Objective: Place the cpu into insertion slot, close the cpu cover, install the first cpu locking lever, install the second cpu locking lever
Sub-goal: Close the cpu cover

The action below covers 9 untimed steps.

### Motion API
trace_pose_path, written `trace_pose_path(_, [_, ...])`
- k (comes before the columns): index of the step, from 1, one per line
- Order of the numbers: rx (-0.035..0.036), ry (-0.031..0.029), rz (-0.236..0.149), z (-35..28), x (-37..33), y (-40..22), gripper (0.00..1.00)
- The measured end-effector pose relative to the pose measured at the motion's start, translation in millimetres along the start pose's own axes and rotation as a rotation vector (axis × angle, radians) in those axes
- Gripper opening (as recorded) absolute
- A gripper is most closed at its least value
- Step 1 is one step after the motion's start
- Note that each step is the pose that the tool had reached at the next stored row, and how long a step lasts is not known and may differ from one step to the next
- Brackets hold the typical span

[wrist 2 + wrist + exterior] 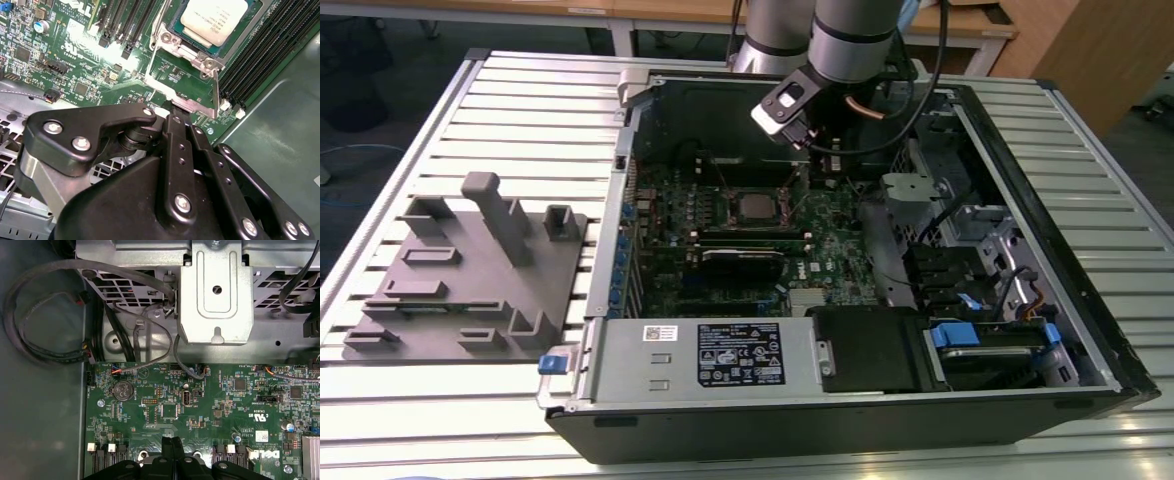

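The fingers [177, 150] are clenched together in the second wrist view, with nothing I can see between them. Their tips touch, or nearly touch, the free edge of the cpu cover [192, 104]. That cover looks raised on its hinge, with green board showing through its cut-out. Beyond the hinge the cpu [215, 17] lies flat in the insertion slot [174, 26] — so I judge the first step done and the cover-closing step in hand but not finished.

In the first wrist view the fingers [167, 455] show as a tight pair over the motherboard [200, 405]. A metal bracket [215, 290] and looped cables [45, 355] lie farther off.

In the exterior view the open computer case [1107, 330] lies on the slatted worktop [507, 110]. The cpu [754, 207] sits mid-board, and the arm [851, 40] dips into the case at about one o'clock from it. A grey fixture block [467, 270] rests well apart at about nine o'clock from the cpu.

I can't pick out either locking lever as latched — both look left to do.
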<state>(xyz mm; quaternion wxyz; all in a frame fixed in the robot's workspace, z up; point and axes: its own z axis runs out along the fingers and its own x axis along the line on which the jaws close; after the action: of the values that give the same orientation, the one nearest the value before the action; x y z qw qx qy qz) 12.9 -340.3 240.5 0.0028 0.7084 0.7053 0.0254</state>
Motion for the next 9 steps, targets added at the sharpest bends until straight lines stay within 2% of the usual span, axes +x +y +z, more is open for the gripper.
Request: trace_pose_path(9, [0.0,-0.0001,0.0,0.9,-0.1,-3.4,0.11])
